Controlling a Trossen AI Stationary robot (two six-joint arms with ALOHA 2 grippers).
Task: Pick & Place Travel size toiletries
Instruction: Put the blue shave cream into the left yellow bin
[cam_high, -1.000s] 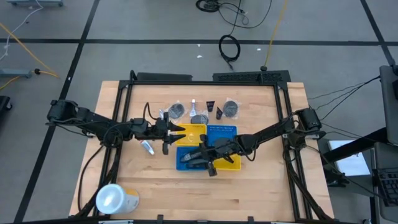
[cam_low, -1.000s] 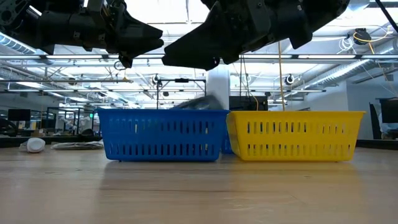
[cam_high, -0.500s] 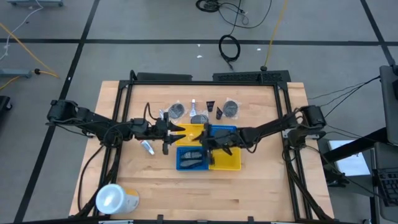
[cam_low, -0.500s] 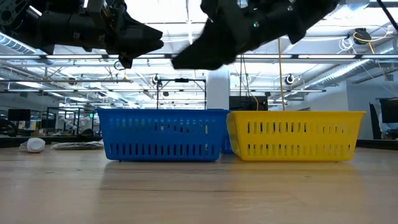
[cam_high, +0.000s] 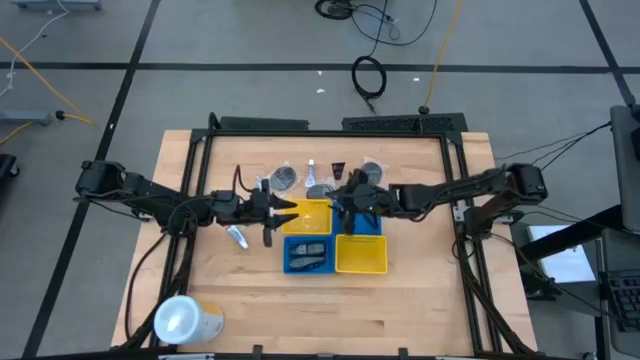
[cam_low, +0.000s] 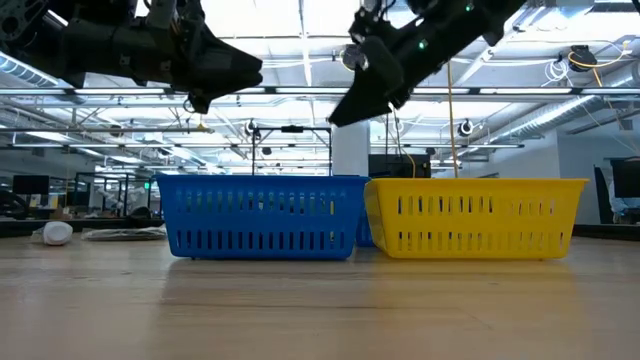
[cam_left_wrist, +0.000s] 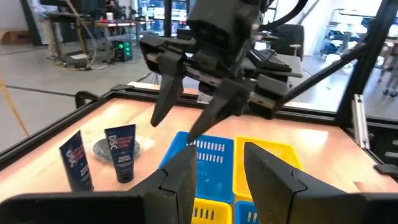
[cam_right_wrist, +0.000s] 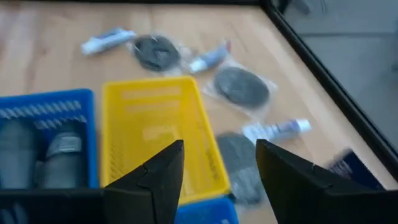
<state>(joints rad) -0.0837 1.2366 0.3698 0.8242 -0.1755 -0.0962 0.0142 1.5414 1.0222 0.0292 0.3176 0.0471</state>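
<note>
**A:** Starting at the left, what is the left pincer (cam_high: 285, 211) doing?

**B:** It waits over the yellow tray (cam_high: 308, 215) at the surface's middle, fingers parted a little, nothing between them.

**A:** And the right pincer (cam_high: 340, 194)?

**B:** It hangs above the far blue tray (cam_high: 362, 220), fingers half open and empty in its wrist view. The loose toiletries (cam_high: 330, 178) lie just beyond it, toward twelve o'clock: wrapped dark discs, a white tube (cam_right_wrist: 275, 130), two small dark bottles (cam_left_wrist: 122, 152). The nearest is a wrapped disc (cam_right_wrist: 242, 86) at about eleven o'clock from its tips; the tube's long axis seems to run roughly across the reach, though the view is blurred.

**A:** So the right arm is nearer?

**B:** I judge so. One more white tube (cam_high: 237, 236) lies apart at nine o'clock, by the left arm.

**A:** The rest of the surface?

**B:** A near blue tray (cam_high: 309, 254) already holds dark items, a near yellow tray (cam_high: 361, 254) beside it, a white-topped cylinder (cam_high: 186, 320) at seven o'clock. Behind, an open hall with desks.
</note>
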